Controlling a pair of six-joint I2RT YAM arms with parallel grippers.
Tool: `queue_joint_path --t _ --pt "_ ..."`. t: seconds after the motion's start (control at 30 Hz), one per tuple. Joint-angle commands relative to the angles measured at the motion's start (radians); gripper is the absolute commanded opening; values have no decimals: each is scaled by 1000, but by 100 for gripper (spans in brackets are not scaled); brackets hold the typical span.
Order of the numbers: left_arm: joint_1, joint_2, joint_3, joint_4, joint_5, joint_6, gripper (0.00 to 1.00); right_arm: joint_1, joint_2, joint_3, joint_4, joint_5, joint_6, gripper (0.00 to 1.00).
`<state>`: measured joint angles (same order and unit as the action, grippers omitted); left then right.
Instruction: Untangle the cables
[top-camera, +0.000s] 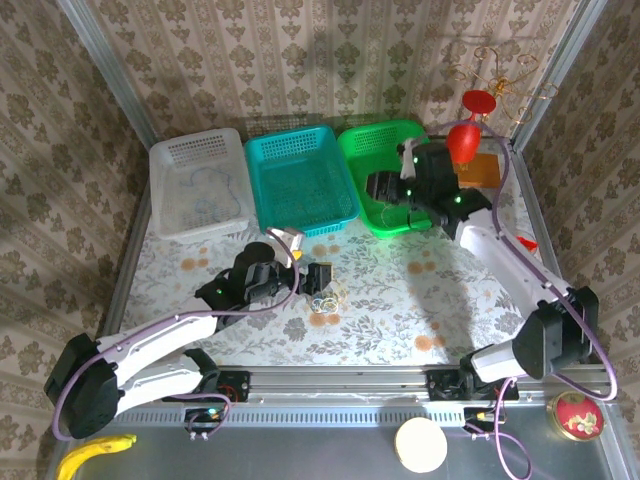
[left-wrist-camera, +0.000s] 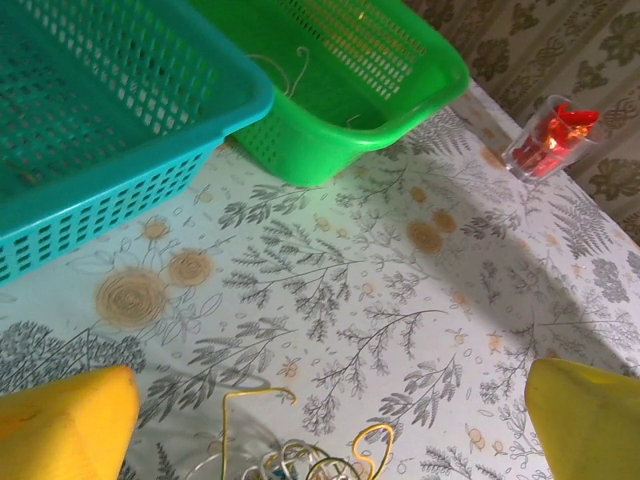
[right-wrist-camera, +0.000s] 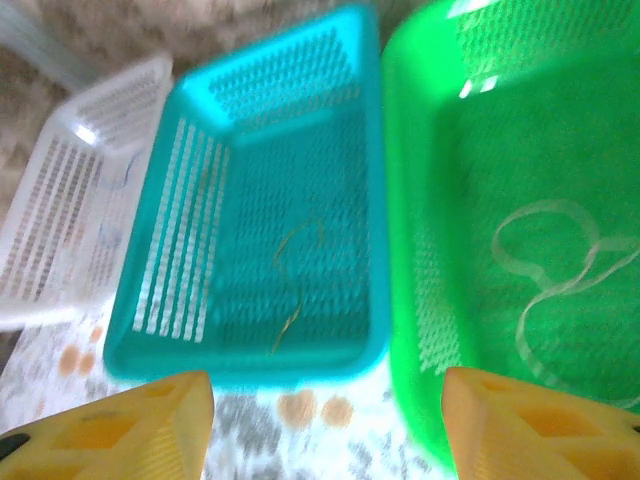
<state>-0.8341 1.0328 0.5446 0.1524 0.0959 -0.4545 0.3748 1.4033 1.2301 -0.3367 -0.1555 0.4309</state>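
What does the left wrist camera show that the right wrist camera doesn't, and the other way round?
Left wrist: the tangled cables on the flowered tablecloth, and a clear cup with something red in it. Right wrist: the white basket, and a brown-yellow cable lying in the teal basket. Both: the teal basket beside the green basket, with a pale cable in the green one.

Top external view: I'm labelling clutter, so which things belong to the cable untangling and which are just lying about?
For the job: tangled cables, white basket, teal basket, green basket, left gripper, right gripper.
Lying about: banana, red goblets, round red tin, cream disc, orange board.
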Motion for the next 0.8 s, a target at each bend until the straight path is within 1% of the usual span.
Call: queue_joint_path --t 0.0,0.23,0.37,0.47,0.6,0.77 --pt "19 -1 0 -43 -10 -49 100 79 -64 -150 59 -82 68 63" --pt "56 -38 -44 -59 -55 -110 100 243 -156 -458 148 -108 116 56" --pt "75 -63 -54 -55 -73 -131 100 294 -173 -563 194 -113 128 51" --pt "85 -69 -48 -54 -72 -133 100 316 -155 -597 235 -131 132 48" --pt "88 -67 -39 -59 -66 -131 100 343 -116 -591 267 -148 125 43" --pt "90 -65 -39 -58 -56 -131 100 359 -57 -562 292 -162 119 41"
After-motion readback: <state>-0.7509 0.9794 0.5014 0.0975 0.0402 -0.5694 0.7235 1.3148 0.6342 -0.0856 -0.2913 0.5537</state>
